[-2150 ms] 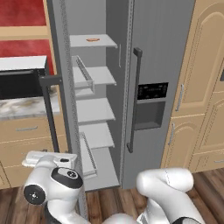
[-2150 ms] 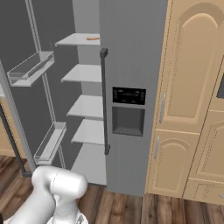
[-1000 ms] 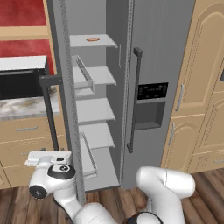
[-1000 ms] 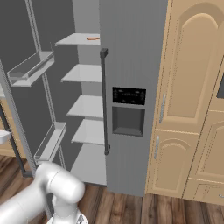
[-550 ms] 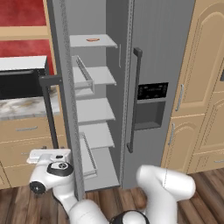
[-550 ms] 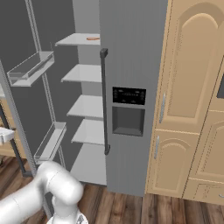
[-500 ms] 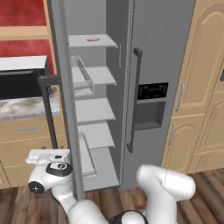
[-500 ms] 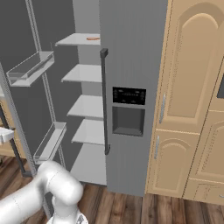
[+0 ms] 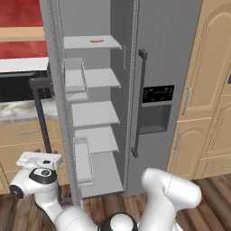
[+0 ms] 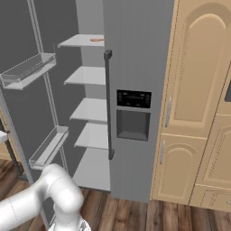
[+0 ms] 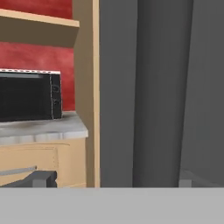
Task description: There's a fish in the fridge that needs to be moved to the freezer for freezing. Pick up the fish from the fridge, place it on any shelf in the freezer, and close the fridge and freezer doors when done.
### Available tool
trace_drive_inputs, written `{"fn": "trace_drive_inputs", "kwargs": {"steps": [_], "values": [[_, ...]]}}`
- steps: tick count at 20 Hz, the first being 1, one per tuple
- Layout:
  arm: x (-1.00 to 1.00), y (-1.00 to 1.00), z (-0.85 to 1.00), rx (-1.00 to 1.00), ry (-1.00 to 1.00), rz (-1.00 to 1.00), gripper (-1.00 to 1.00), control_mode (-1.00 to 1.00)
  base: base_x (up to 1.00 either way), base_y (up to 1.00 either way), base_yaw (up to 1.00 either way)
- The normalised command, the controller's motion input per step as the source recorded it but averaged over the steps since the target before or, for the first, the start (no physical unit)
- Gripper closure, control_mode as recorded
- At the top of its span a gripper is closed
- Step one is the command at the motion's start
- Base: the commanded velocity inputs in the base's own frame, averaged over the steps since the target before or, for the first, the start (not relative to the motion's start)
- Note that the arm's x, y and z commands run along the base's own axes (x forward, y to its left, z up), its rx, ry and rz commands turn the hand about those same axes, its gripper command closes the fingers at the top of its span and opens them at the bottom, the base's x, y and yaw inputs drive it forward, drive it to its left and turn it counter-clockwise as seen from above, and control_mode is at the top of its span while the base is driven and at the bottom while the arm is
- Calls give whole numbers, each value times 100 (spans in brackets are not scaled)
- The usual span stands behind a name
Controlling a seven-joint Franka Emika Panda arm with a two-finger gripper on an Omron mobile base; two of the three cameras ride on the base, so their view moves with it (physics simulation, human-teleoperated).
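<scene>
White arm folded low left, tool (image 9: 38, 159) spread beside fridge door (image 9: 58, 113).

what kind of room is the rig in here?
A rendered home kitchen, by the look of it: a tall grey side-by-side fridge with its wide door swung open, tan wooden cabinets beside it, and a black microwave on a marble-look counter.

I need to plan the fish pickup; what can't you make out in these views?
Fish: too small to tell on the fridge shelves, both base views.
Freezer shelves: behind the closed freezer door, both base views.
Fridge top: cut off by the upper edge, base views.
</scene>
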Motion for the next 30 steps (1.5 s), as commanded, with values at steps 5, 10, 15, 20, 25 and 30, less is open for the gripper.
{"fn": "trace_drive_inputs", "kwargs": {"steps": [5, 10, 15, 20, 25, 30], "values": [[26, -68, 0, 0, 4, -12, -100, -100, 0, 0, 0], [49, -85, 0, 0, 0, -13, -100, -100, 0, 0, 0], [25, -100, 0, 2, 0, -5, -100, -100, 0, 0, 0], [4, -100, 0, 6, 0, 0, -100, -100, 0, 0, 0], [26, -100, 0, 1, 0, 0, -100, -100, 0, 0, 0], [46, -93, 0, 3, 0, 4, -100, -100, 0, 0, 0]]}}
